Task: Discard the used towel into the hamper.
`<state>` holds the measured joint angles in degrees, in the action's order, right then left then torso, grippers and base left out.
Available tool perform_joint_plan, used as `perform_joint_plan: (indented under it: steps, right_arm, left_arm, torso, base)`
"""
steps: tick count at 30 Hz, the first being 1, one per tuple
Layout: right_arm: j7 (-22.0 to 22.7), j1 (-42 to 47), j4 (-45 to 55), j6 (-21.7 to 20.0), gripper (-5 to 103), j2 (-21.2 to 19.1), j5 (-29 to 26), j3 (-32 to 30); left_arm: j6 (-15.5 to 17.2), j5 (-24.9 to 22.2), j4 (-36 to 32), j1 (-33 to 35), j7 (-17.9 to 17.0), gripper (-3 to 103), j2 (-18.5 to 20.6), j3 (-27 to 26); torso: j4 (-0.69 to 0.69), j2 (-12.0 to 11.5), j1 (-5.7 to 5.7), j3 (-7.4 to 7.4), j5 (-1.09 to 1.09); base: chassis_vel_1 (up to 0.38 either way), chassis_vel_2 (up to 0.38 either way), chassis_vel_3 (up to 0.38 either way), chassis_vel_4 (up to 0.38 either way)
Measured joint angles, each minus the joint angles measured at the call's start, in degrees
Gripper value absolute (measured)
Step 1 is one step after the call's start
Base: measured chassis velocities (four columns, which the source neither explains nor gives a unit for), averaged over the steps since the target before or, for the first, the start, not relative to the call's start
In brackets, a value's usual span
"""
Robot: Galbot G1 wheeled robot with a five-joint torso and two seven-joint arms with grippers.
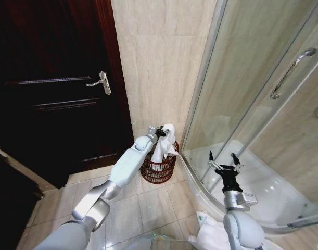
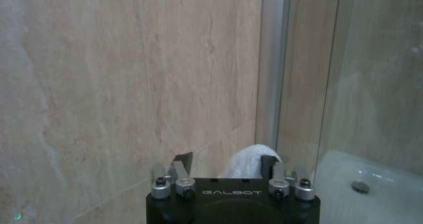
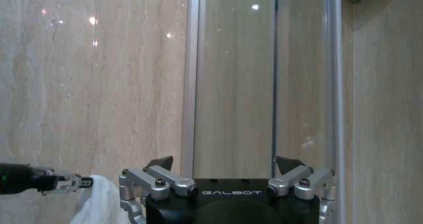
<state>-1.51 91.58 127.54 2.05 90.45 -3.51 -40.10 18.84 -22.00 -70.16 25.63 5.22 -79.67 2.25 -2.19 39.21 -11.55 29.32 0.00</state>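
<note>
Beige stone wall [image 1: 159, 62], dark wooden door [image 1: 54, 88], tiled floor [image 1: 143, 208] and glass shower enclosure [image 1: 252, 94].

This was a bathroom. A curved glass shower enclosure [image 1: 252, 94] with a chrome grab handle [image 1: 291, 73] and a white shower tray [image 1: 263, 192] filled the right side. Beige stone-look tiles covered the wall [image 1: 159, 62] and floor [image 1: 153, 208], a dark wooden door [image 1: 54, 88] with a lever handle [image 1: 100, 82] stood left, and a wicker hamper [image 1: 159, 169] sat in the corner.

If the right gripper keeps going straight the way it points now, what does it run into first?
Most likely the glass shower enclosure: the open right gripper faces its glass panel and metal frame head-on, with nothing visible between. Depth is unclear. The left gripper holds the towel over the hamper, off that line.
</note>
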Motion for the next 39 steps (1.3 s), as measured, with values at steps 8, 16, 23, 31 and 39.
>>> perform_joint_plan:
  steps: [8,16,23,31,39]
  right_arm:
    - [-0.06,0.37,0.33,-0.08,100,0.35,0.04,0.20]
    - [-0.08,0.68,0.89,-0.17,100,0.29,0.06,0.13]
    - [-0.08,0.46,0.98,-0.40,100,0.50,0.42,0.63]
    - [-0.08,0.46,1.16,-0.54,100,0.57,0.71,0.77]
    - [0.06,0.29,1.20,-0.84,100,0.87,0.86,0.93]
  left_arm:
    - [0.00,-0.53,-2.75,1.58,-0.39,95,1.39,-0.12]
    - [-0.36,-0.95,-3.96,2.06,-0.68,100,2.14,-0.53]
    - [-1.17,-1.81,-5.78,3.29,-1.15,100,3.17,-0.80]
    - [-1.18,-2.16,-5.93,3.29,-1.16,100,3.38,-1.10]
    - [-3.14,-3.18,-7.25,5.01,-2.39,100,3.69,-2.04]
  torso:
    - [0.00,0.04,-0.02,0.02,0.00]
    - [0.00,0.07,-0.03,0.03,0.00]
    - [0.00,0.08,-0.03,0.04,0.00]
    - [0.00,0.09,-0.04,0.05,0.00]
    - [0.00,0.10,-0.05,0.06,0.01]
  base:
    - [0.000,0.000,0.000,0.000]
    - [0.000,0.000,0.000,0.000]
    - [0.000,0.000,0.000,0.000]
    - [0.000,0.000,0.000,0.000]
    - [0.000,0.000,0.000,0.000]
